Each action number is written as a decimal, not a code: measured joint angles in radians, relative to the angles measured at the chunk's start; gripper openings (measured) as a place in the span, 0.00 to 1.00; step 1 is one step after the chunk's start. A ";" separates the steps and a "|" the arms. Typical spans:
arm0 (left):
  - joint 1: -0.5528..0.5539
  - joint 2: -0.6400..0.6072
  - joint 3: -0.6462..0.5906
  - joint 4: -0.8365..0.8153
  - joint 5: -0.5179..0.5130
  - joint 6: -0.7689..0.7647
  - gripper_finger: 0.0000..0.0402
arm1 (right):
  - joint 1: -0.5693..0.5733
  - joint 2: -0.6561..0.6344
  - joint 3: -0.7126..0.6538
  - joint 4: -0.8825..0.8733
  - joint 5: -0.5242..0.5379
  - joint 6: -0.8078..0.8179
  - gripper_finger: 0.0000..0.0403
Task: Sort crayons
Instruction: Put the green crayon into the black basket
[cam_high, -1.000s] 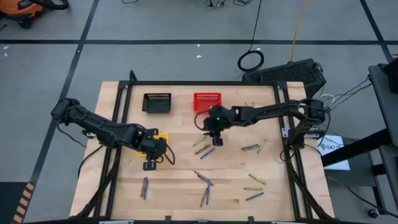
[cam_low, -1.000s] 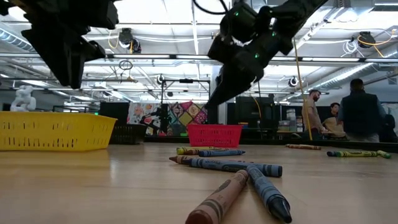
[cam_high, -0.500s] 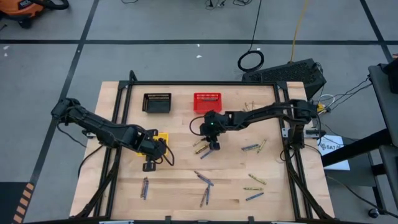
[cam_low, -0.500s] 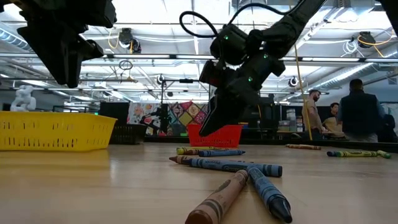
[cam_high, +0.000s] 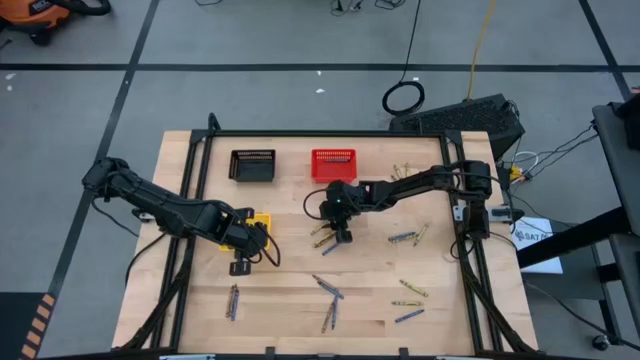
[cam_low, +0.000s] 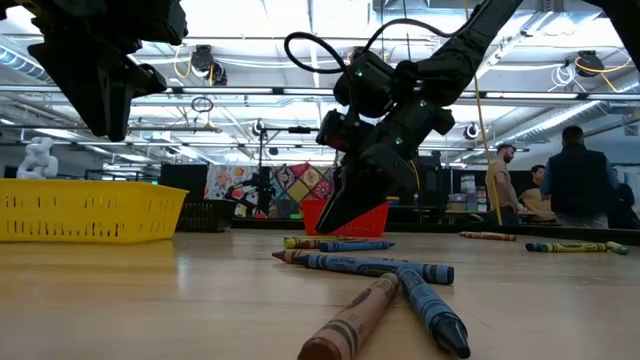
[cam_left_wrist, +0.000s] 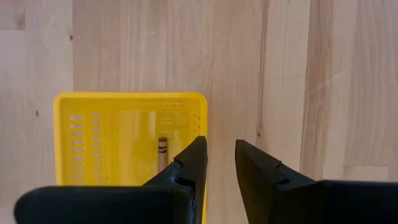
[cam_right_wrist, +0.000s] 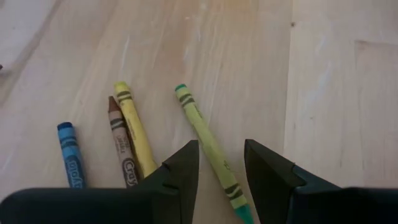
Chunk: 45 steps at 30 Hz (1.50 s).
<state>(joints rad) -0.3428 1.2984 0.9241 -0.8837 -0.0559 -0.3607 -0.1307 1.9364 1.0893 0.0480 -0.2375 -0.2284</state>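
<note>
We see the right gripper (cam_right_wrist: 221, 171), fingers apart, low over a yellow-green crayon (cam_right_wrist: 208, 146) beside yellow (cam_right_wrist: 135, 127), brown (cam_right_wrist: 122, 149) and blue crayons (cam_right_wrist: 70, 152). The left gripper (cam_left_wrist: 219, 165), fingers slightly apart and empty, hangs at the yellow basket (cam_left_wrist: 81, 106), which holds one brown crayon (cam_left_wrist: 163, 152).

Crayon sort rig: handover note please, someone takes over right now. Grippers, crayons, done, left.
Left gripper: open, empty, over the yellow basket rim.
Right gripper: open, low over the yellow-green crayon at table centre, not yet gripping; yellow, brown and blue crayons lie beside it.
Done: one brown crayon in the yellow basket.
Left: clusters at centre, front, front left and right. Black basket: looks empty; red basket: holds a crayon.
</note>
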 joint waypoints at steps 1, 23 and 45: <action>0.000 0.000 0.000 0.000 0.000 0.000 0.20 | 0.000 0.005 0.000 -0.001 -0.001 0.000 0.29; 0.000 0.000 0.000 0.000 -0.001 0.000 0.20 | -0.002 0.035 0.002 -0.017 0.006 0.086 0.03; 0.002 0.000 0.000 0.116 -0.215 0.000 0.20 | -0.001 -0.160 -0.002 -0.018 -0.004 0.190 0.00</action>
<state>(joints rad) -0.3405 1.2980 0.9241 -0.7673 -0.2711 -0.3607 -0.1314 1.7760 1.0874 0.0300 -0.2413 -0.0383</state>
